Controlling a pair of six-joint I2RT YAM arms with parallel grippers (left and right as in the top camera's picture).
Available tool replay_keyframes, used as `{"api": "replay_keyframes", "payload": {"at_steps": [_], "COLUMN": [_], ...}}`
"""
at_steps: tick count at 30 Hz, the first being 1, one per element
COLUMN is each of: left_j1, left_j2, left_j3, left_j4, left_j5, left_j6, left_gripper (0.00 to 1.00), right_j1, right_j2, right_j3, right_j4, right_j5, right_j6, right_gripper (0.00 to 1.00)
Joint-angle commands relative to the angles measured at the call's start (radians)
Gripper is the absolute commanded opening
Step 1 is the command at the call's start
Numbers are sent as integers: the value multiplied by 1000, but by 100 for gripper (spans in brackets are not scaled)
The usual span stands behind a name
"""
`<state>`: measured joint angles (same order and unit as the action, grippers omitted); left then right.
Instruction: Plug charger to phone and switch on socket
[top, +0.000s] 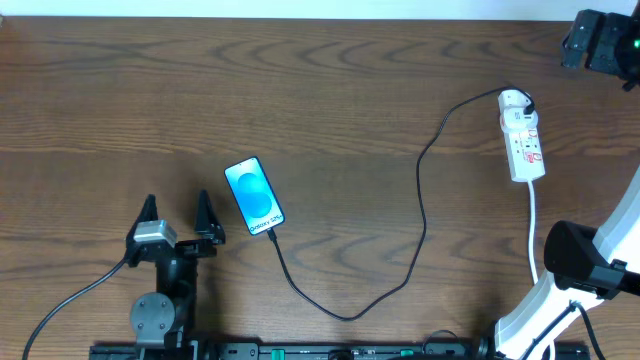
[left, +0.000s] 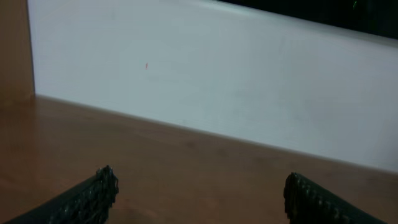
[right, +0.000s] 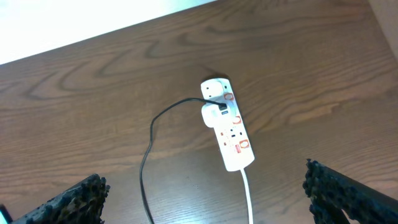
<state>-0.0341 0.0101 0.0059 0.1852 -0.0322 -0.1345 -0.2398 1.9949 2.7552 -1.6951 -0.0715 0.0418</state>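
Observation:
The phone (top: 255, 195) lies screen-up on the wooden table, its blue screen lit. The charger (top: 420, 215), a thin black cable, runs from the phone's near end in a loop across the table to a white adapter (right: 214, 114) seated in the socket (top: 522, 137). The socket also shows in the right wrist view (right: 227, 134), with the charger (right: 149, 143) trailing left. My left gripper (top: 177, 200) is open and empty just left of the phone; its view (left: 200, 180) shows only table and wall. My right gripper (right: 205, 180) is open and empty, beyond and to the right of the socket, near the far right corner (top: 600, 40).
The socket's white cord (top: 533, 230) runs toward the table's front edge beside the right arm's base (top: 580, 260); it also shows in the right wrist view (right: 249, 193). A white wall (left: 217, 74) stands beyond the table's far edge.

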Motion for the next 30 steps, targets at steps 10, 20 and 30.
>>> {"api": "replay_keyframes", "payload": {"at_steps": [10, 20, 30], "left_j1": [5, 5, 5], "left_j2": [-9, -9, -9], "left_j3": [-2, -2, -2], "left_j4": [-236, -251, -245], "left_j5": [6, 130, 196], "left_j6": [-4, 191, 261], "left_gripper": [88, 88, 88], "right_j1": [6, 6, 6], "right_j2": [-2, -2, -2], "right_j3": [11, 11, 11], "right_j4": [-3, -3, -3], "right_j5": [-2, -2, -2], "right_j6": [10, 10, 10], "right_gripper": [99, 99, 99]}}
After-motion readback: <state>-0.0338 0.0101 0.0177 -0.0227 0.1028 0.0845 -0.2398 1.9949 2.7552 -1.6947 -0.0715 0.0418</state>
